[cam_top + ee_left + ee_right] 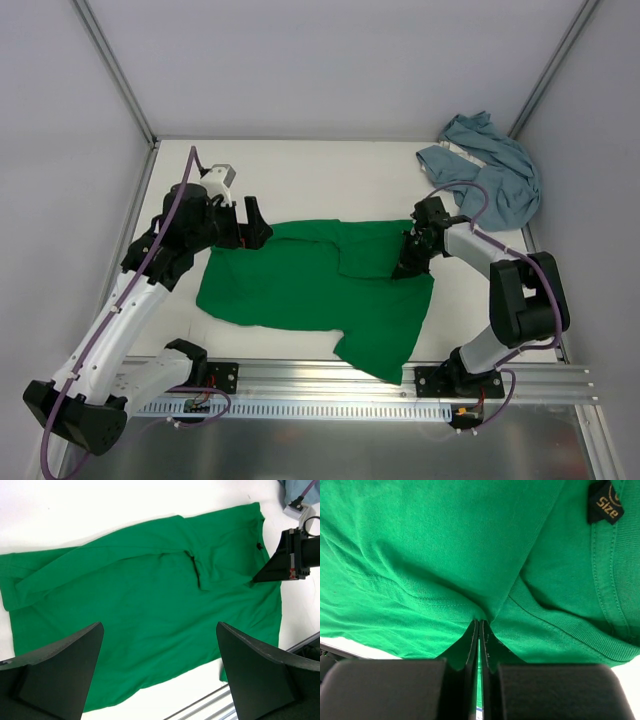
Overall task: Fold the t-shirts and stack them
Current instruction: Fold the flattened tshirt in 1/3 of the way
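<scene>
The bright green t-shirt [300,285] lies spread across the middle of the table, with one part folded over near its collar. It also fills the left wrist view [150,605] and the right wrist view [445,555]. My right gripper [408,262] is shut on a pinch of the green cloth [479,622] beside the collar and its black size tag [605,502]. My left gripper [256,226] is open and empty, held above the shirt's far left edge [160,630]. The blue-grey t-shirt [490,170] lies crumpled at the far right corner.
A slotted aluminium rail [400,385] runs along the table's near edge, just beyond the shirt's near sleeve. White walls with metal posts [115,70] close in the back and sides. Bare table [320,175] lies behind the green shirt.
</scene>
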`<state>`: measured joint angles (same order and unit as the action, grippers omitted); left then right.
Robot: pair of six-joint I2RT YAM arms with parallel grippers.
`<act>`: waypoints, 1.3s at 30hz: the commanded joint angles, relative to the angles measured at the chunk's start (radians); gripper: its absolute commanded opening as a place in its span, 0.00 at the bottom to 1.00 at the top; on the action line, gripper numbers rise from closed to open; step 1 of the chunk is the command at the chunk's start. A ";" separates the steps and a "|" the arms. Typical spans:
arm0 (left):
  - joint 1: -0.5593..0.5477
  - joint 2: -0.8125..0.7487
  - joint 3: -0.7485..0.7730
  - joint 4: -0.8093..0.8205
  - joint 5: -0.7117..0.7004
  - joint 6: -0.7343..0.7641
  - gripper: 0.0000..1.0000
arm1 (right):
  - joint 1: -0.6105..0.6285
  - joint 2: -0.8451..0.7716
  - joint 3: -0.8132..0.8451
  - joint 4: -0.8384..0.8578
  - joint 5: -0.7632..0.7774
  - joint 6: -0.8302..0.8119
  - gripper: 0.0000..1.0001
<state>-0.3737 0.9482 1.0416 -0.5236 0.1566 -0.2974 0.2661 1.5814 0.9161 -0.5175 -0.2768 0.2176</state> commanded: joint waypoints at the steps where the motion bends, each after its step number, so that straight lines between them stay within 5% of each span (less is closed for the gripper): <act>1: -0.007 -0.006 -0.017 -0.010 0.001 0.020 0.99 | -0.004 -0.001 0.017 0.011 0.002 0.006 0.00; 16: -0.007 0.026 -0.009 0.004 -0.011 0.024 0.99 | -0.027 -0.169 0.219 -0.289 0.082 -0.090 0.00; 28: -0.005 0.069 0.000 0.010 0.003 0.021 0.99 | -0.027 -0.190 -0.002 -0.219 -0.067 -0.103 0.01; 30: -0.007 0.075 0.000 0.014 0.006 0.020 0.99 | -0.025 -0.196 -0.017 -0.226 -0.059 -0.113 0.13; 32: -0.007 0.083 0.001 0.016 0.012 0.018 0.99 | -0.025 -0.208 -0.028 -0.249 -0.032 -0.122 0.43; 34: -0.005 0.089 0.001 0.017 0.020 0.017 0.99 | -0.027 -0.237 -0.039 -0.260 -0.004 -0.126 0.57; 39: -0.007 0.093 0.001 0.020 0.029 0.015 0.99 | -0.027 -0.270 0.015 -0.292 0.031 -0.124 0.69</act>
<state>-0.3737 1.0412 1.0214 -0.5339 0.1570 -0.2913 0.2436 1.3506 0.8791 -0.7681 -0.2764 0.1024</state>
